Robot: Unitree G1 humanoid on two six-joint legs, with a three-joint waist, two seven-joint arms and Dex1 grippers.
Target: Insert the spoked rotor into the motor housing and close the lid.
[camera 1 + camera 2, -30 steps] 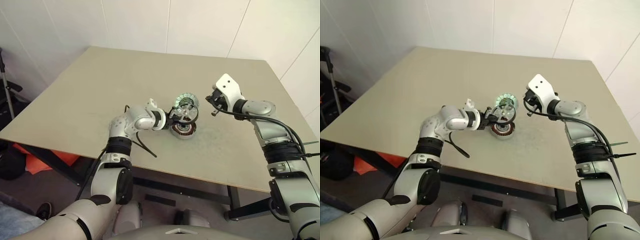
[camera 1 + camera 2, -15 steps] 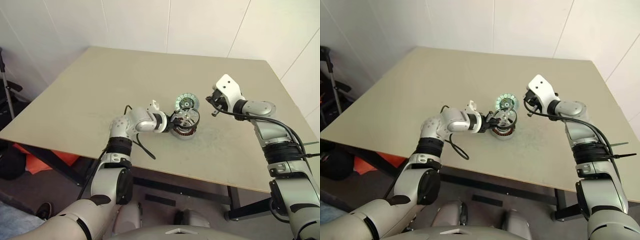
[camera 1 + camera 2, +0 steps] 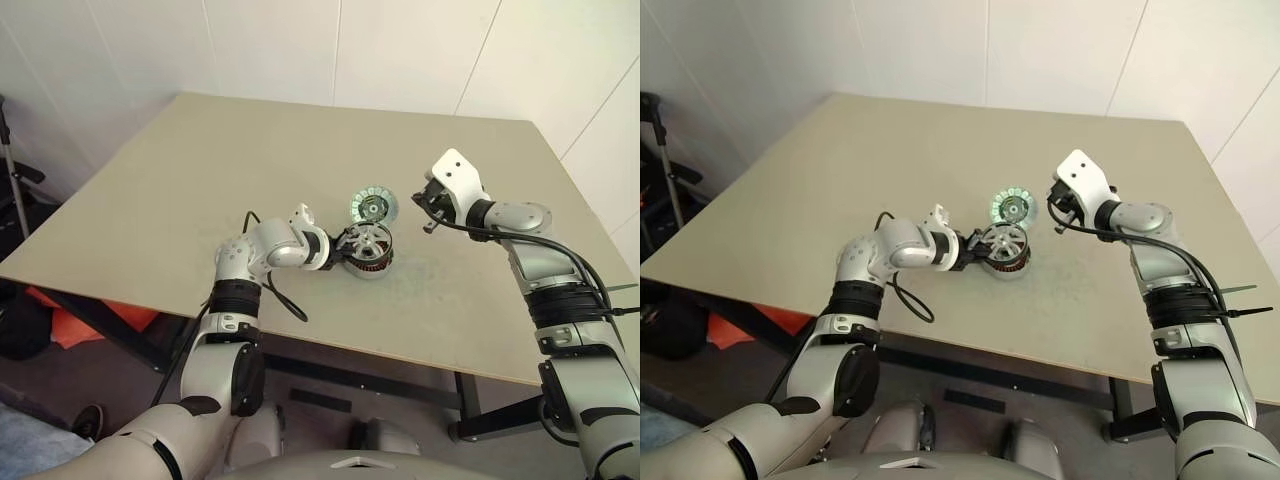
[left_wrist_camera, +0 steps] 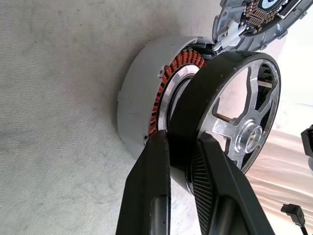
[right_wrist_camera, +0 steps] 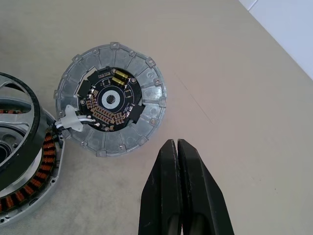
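The motor housing (image 3: 372, 264) rests on the table, copper windings (image 4: 172, 73) showing inside its grey ring (image 4: 139, 93). My left gripper (image 4: 183, 142) is shut on the dark rim of the spoked rotor (image 4: 239, 117), which leans tilted over the housing's open mouth (image 3: 366, 241). The lid (image 5: 110, 100) lies flat just behind the housing, a ring of pale blocks around a small circuit board; it looks green-white in the head views (image 3: 374, 207). My right gripper (image 5: 175, 146) is shut and empty, hovering to the right of the lid (image 3: 429, 224).
Short white wires (image 5: 73, 122) link the lid to the housing. The beige table (image 3: 180, 190) has free room all around the parts; its front edge (image 3: 400, 355) runs near me. White walls stand behind.
The left gripper rolled and tipped the rotor down from in front of the lid, so it now leans low over the housing. The right arm stayed still.
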